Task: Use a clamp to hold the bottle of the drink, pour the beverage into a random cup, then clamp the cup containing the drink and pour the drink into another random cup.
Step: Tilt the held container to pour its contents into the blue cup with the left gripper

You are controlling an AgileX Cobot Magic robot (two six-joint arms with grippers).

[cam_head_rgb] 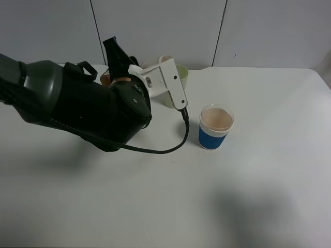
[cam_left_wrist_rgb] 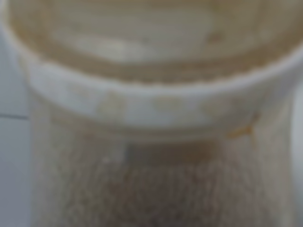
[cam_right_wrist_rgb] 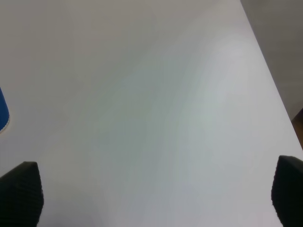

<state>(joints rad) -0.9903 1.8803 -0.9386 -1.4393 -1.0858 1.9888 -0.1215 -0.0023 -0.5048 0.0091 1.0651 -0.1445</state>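
White table (cam_head_rgb: 269, 170) carries a blue cup (cam_head_rgb: 215, 130) right of centre. It stands upright and is beige inside; any lettering on its band cannot be read. The left arm (cam_head_rgb: 72, 103) reaches in from the left and masks most of the left gripper (cam_head_rgb: 121, 64), so its jaw opening cannot be determined. A pale green cup (cam_head_rgb: 183, 78) stands beside the white camera bracket (cam_head_rgb: 164, 82), far of the blue cup.

Left wrist view: a cream cup (cam_left_wrist_rgb: 151, 104) fills the frame, blurred, rim close to the lens. Whether the jaws grip it cannot be told.

Right wrist view, the only one showing the right gripper (cam_right_wrist_rgb: 155, 194): its fingertips (cam_right_wrist_rgb: 21, 194) are spread wide over bare table, holding nothing. A sliver of the blue cup (cam_right_wrist_rgb: 2, 113) shows at the edge, well apart from the jaws.
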